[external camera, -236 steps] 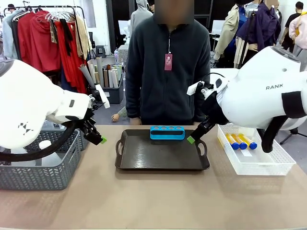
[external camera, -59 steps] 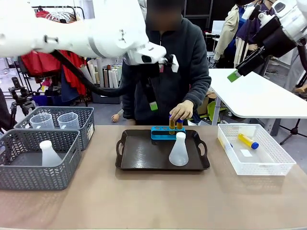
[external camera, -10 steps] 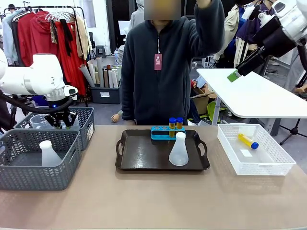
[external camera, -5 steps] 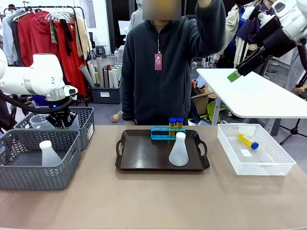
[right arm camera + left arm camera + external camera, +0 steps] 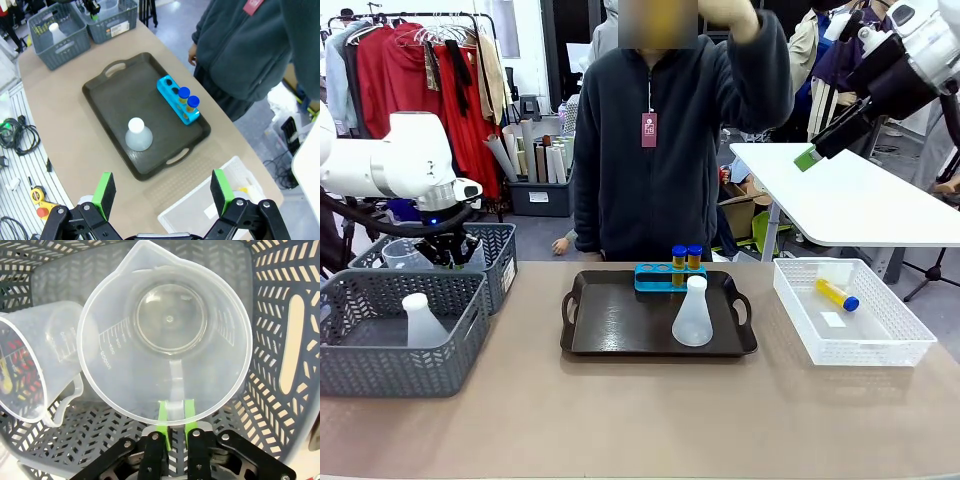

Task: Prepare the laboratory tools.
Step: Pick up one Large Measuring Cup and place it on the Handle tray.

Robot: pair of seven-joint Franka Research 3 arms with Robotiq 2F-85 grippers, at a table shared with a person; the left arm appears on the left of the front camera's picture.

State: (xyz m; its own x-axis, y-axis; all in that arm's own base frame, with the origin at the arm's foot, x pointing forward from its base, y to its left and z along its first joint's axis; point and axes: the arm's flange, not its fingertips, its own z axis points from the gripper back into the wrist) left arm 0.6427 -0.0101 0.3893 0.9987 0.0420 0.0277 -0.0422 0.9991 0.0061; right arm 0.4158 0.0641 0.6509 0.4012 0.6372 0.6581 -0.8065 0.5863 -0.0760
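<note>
A clear measuring beaker (image 5: pixel 167 335) stands in the far grey basket (image 5: pixel 295 350), and my left gripper (image 5: pixel 173 412) is shut on its handle strip from above. In the front view that gripper (image 5: pixel 450 256) is down inside the basket. A second beaker (image 5: pixel 30 365) sits beside the first. On the dark tray (image 5: pixel 620 325) stand a white conical flask (image 5: pixel 692 315) and a blue rack (image 5: pixel 668 277) holding two amber blue-capped tubes (image 5: pixel 686 256). My right gripper (image 5: pixel 810 155) hangs open high at the right, and its wrist view looks down past its fingers (image 5: pixel 162 190) on the tray (image 5: pixel 115 95).
The near grey basket (image 5: pixel 400 360) holds another flask (image 5: pixel 420 320). A white mesh basket (image 5: pixel 850 330) at the right holds one amber tube (image 5: pixel 837 294). A person stands behind the table with one hand raised by the head. The table's front half is bare.
My left gripper's fingers have come together on the beaker's handle. The person's arm has been lifted toward the head. The right arm has moved up and aside.
</note>
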